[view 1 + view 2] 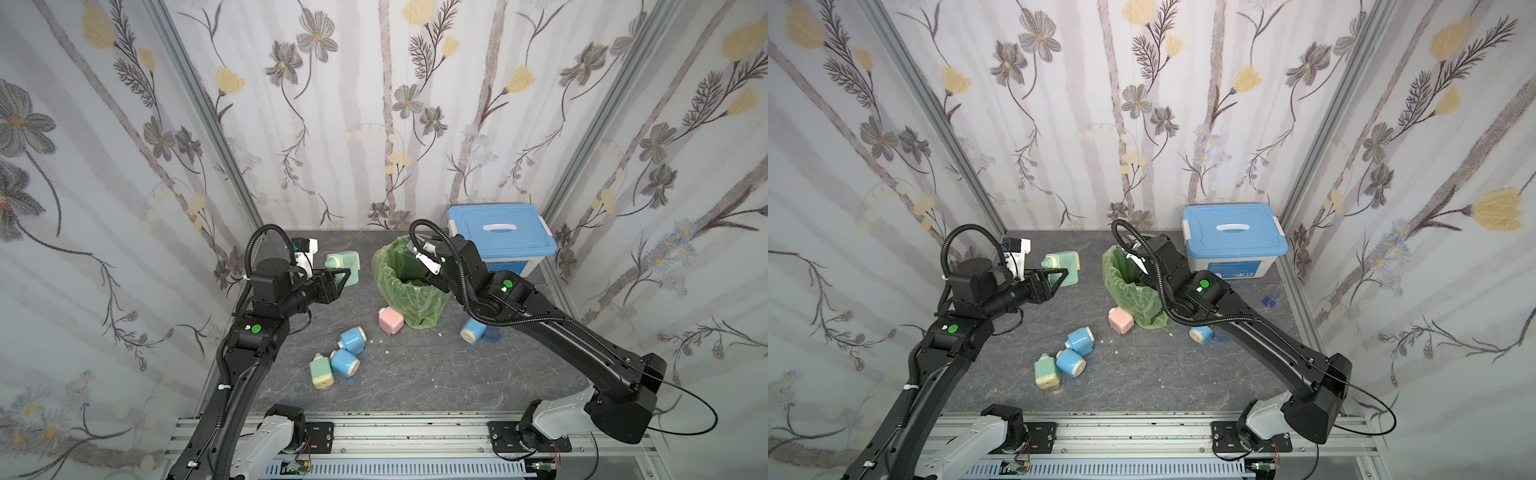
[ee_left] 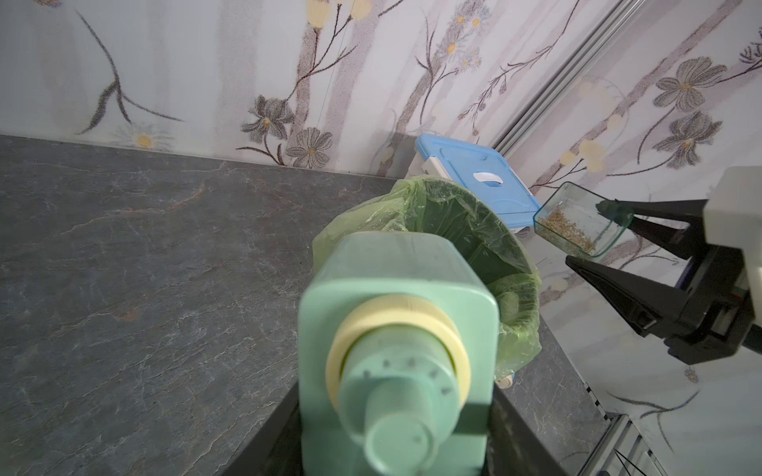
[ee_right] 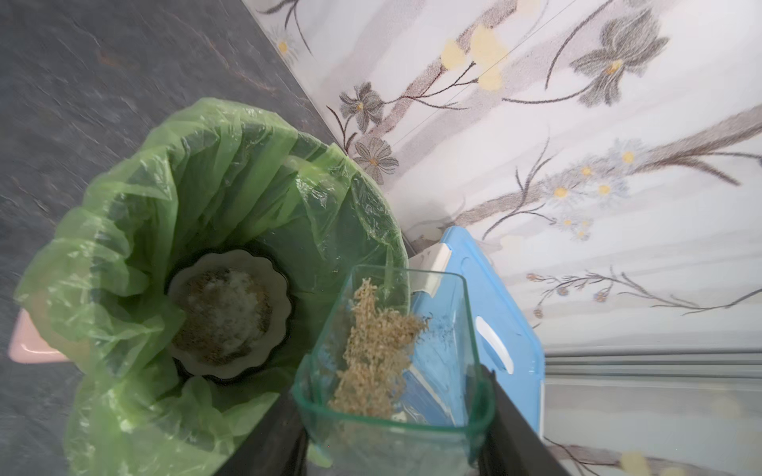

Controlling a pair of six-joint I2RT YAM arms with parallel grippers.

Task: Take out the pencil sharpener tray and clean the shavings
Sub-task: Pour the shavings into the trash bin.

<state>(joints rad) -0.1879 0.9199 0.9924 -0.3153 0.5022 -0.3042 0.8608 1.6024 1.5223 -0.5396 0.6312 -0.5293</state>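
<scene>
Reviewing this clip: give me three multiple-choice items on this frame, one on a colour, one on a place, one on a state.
1. The sharpener in the left gripper is: A pink; B blue; C green.
2. The clear tray is: A inside a sharpener; B in the left gripper; C held up by the right gripper.
3. The clear tray: A is empty; B holds shavings; C holds water.
Key: 1 C, the left wrist view shows a green sharpener clamped; 2 C, the right gripper grips it by the bin's rim; 3 B, a tan pile lies inside.
</scene>
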